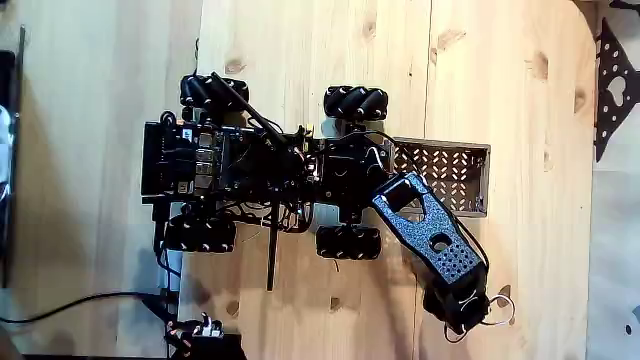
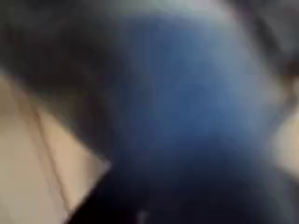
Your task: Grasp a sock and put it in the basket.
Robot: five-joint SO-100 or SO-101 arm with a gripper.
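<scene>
In the fixed view the dark lattice basket [image 1: 452, 172] lies on the wooden table, against the right end of the wheeled robot body [image 1: 250, 165]. The blue speckled arm [image 1: 430, 232] reaches from the body across the basket's near corner, down and to the right. Its black gripper [image 1: 466, 316] hangs over bare wood below the basket, and its fingers cannot be made out. A thin pale wire loop shows at the gripper's right side; I cannot make out the sock. The wrist view is a blur of blue and black with pale wood [image 2: 37, 159] at the left.
Four black wheels [image 1: 350, 102] stand around the robot body. A black cable [image 1: 90, 300] trails off the table's lower left. A dark bracket-like shape [image 1: 612, 85] sits at the right edge, past the table's rounded corner.
</scene>
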